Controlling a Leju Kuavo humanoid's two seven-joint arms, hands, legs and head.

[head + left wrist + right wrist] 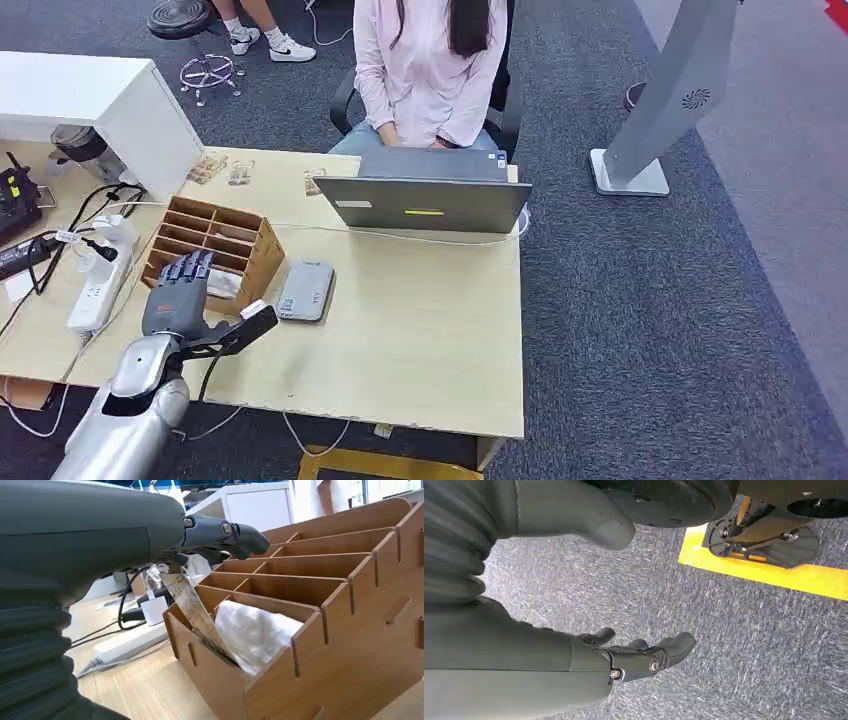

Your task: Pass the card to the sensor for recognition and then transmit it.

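Clearly the task is only beginning: the card point(192, 611) leans inside the wooden organizer point(212, 246) near the surface's left edge. The left hand point(180, 295) hovers over it, fingers spread, holding nothing. The sensor point(305, 290) waits beside. The right hand point(634, 657) hangs released.

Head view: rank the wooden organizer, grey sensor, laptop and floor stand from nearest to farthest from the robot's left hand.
1. Wooden organizer, directly under the left hand.
2. Grey sensor, just right.
3. Laptop, table's far edge.
4. Floor stand, on carpet, far right.
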